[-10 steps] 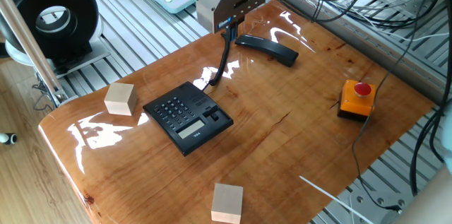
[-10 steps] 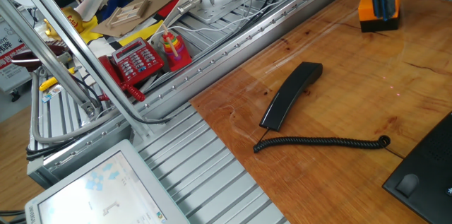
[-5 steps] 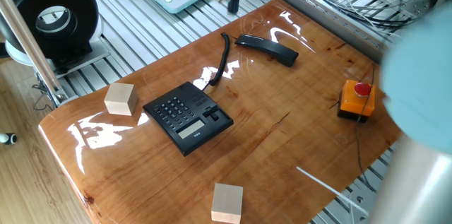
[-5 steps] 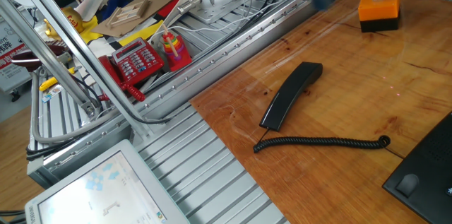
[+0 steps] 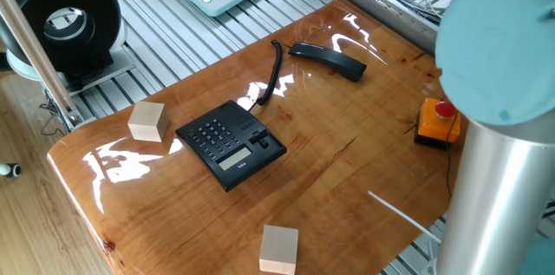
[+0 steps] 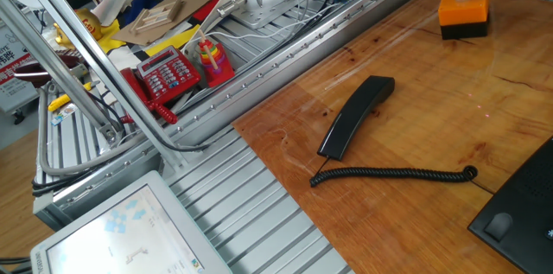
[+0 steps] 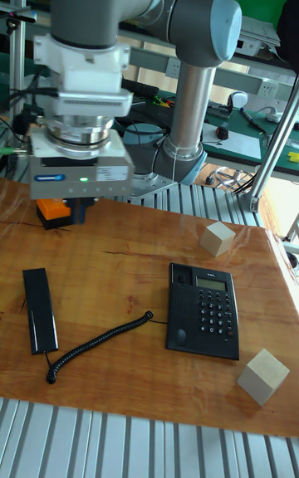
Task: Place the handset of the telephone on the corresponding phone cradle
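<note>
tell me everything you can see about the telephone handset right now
The handset is a long, slightly curved receiver of black, plastic-looking material. It lies flat on the wooden table, off the phone base and well apart from it, near the table edge beside the metal rails. A coiled black cord runs from one end across the wood toward the base. Nothing grips it or rests on it.

Bright overhead glare on table [image 5: 347, 162]
</note>
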You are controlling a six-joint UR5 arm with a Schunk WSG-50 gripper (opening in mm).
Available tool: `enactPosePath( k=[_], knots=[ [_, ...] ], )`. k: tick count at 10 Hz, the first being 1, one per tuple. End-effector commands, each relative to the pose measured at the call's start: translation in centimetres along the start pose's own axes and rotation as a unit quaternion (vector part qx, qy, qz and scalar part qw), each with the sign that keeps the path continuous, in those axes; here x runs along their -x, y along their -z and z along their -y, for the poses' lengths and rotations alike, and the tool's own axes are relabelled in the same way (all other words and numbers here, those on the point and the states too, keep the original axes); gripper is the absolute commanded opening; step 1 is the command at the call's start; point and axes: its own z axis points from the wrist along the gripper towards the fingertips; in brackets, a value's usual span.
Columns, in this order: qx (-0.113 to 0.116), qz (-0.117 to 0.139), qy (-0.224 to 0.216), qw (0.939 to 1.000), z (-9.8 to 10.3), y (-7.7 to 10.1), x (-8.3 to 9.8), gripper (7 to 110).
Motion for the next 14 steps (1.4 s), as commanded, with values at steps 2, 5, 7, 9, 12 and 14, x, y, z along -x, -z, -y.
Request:
enactPosePath(
  k=[2,5,7,9,12,14],
  knots=[
    [-0.016,0.012,-0.007,0.9998,3.4,-0.5,-1.0,7],
    [-0.005,0.015,-0.030,0.9994,1.7,-0.3,0.3,7],
    [0.000,0.005,-0.048,0.9988,1.5,-0.3,-0.2,7],
    [-0.018,0.019,-0.076,0.9968,2.4,-0.3,0.5,7],
    [-0.007,0.083,-0.122,0.9890,2.3,0.0,3.7,7],
    [-0.006,0.077,-0.124,0.9892,2.2,0.0,3.3,7]
  ],
)
